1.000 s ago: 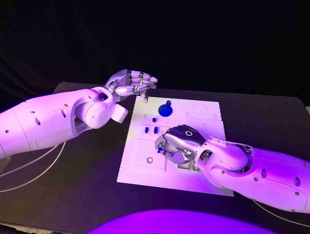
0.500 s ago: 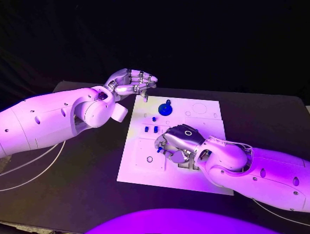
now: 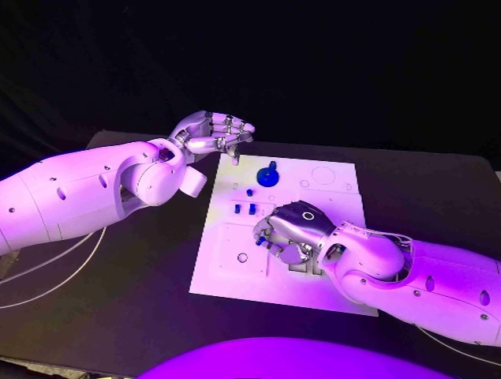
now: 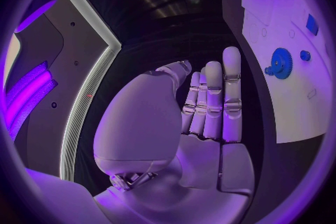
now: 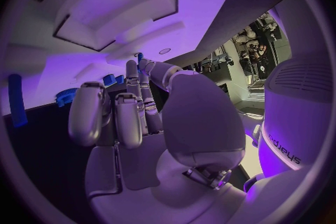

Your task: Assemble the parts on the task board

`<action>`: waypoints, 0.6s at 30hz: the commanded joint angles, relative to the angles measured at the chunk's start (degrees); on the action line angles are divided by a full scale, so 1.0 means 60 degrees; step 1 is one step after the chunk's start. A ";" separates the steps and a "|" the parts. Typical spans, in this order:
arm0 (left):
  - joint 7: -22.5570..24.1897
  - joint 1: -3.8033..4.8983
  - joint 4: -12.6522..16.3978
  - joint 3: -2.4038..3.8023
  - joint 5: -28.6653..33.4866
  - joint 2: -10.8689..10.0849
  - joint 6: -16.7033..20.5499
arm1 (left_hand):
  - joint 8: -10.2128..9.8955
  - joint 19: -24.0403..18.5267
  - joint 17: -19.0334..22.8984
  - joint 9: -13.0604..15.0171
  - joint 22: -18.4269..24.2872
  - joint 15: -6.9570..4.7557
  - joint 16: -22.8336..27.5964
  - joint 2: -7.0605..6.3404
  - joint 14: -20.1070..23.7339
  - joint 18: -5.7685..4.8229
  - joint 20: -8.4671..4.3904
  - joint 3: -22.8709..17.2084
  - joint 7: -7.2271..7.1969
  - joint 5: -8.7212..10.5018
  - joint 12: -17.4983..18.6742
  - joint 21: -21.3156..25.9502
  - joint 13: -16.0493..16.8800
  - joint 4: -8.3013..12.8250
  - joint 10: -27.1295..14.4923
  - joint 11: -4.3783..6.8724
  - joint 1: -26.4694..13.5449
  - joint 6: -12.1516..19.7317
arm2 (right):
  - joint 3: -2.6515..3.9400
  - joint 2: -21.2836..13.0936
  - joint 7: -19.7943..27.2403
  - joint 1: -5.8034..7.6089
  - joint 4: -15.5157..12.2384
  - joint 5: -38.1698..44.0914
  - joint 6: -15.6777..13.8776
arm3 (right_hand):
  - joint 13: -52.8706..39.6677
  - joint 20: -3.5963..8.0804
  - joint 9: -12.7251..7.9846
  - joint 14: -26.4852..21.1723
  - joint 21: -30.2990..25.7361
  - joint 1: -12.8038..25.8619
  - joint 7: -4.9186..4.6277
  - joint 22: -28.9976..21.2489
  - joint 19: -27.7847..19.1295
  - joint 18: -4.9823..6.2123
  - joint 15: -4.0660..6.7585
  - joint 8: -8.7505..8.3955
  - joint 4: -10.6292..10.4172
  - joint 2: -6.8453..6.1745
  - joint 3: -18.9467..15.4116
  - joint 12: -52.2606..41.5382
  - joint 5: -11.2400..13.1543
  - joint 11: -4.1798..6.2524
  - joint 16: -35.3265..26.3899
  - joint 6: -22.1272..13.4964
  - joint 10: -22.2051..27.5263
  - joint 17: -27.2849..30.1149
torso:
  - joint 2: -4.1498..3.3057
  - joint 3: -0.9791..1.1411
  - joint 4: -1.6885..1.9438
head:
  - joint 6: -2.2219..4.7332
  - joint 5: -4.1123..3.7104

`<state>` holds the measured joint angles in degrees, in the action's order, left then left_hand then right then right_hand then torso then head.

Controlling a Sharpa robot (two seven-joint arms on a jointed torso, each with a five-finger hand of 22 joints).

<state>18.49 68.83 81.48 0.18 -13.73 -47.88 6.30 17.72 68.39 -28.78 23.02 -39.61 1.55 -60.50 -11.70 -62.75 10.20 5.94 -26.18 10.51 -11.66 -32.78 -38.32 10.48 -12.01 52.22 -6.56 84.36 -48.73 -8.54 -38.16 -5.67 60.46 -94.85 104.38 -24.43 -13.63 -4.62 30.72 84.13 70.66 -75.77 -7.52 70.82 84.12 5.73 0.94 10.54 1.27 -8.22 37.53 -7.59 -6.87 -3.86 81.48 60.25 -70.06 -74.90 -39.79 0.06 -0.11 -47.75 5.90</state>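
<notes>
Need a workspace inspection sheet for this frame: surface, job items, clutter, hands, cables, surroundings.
Surface: black table; white task board lies flat mid-table.
Job's things: blue gear on the board's far part; small blue parts nearer the middle.
Clutter: nothing seen.
Hands: left hand is above the board's far-left corner, fingers curled, holding nothing. Right hand is low over the board's middle, fingers curled downward; it appears to hold a small blue part.
Cables: pale cables run under the left arm across the table.
Surroundings: dark backdrop beyond the table.
</notes>
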 commanded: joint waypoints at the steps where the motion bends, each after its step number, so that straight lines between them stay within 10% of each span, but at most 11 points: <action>1: 0.0026 0.0003 0.0010 0.0005 0.0065 0.0016 -0.0182 | -0.0047 -0.0002 -0.0014 0.0009 -0.0001 0.0046 0.0020 0.0005 -0.0013 0.0044 0.0066 -0.0068 0.0004 0.0003 -0.0046 0.0037 0.0008 0.0009 -0.0074 0.0012 -0.0107 0.0059 | -0.0003 0.0000 -0.0145 -0.0014 0.0007 0.0247 -0.0005 | -0.0006 0.0055 0.0015 0.0604 -0.0029 0.0063 -0.0040 0.0010 -0.0007 -0.0175 0.0040 0.0017 0.0055 0.0006 -0.0021 0.0027 -0.0029 0.0045 0.0066 0.0028 0.0022 -0.0752 | 0.0005 -0.0005 0.0000 | 0.0009 -0.0009; 18: 0.0004 0.0003 0.0002 0.0004 0.0065 0.0026 -0.0224 | -0.0047 -0.0002 -0.0014 0.0009 -0.0001 0.0046 0.0020 0.0005 -0.0013 0.0044 0.0066 -0.0068 0.0004 0.0003 -0.0046 0.0037 0.0008 0.0009 -0.0074 0.0012 -0.0107 0.0059 | -0.0001 0.0120 -0.0301 -0.0013 0.0108 0.0411 0.0311 | -0.0005 0.0053 0.0020 0.0605 -0.0039 0.0089 -0.0038 0.0002 -0.0008 -0.0172 0.0038 0.0023 0.0057 0.0001 -0.0037 0.0037 -0.0022 0.0044 0.0070 0.0032 0.0010 -0.0752 | -0.0001 -0.0011 -0.0003 | -0.0008 -0.0007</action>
<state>18.29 68.83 81.43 0.17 -13.72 -47.85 5.97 17.72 68.39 -28.78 23.01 -39.61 1.55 -60.50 -11.70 -62.75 10.20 5.94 -26.18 10.51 -11.66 -32.78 -38.32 10.47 -12.01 52.23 -6.55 84.36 -48.73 -8.54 -37.52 -6.71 60.44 -94.27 105.57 -24.07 -13.60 -4.62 30.77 84.13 70.66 -75.77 -7.62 70.82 84.12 5.73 0.94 10.33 1.43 -8.23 37.36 -7.59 -6.84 -4.05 81.71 60.33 -70.05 -74.94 -39.81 0.02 -0.08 -47.75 5.86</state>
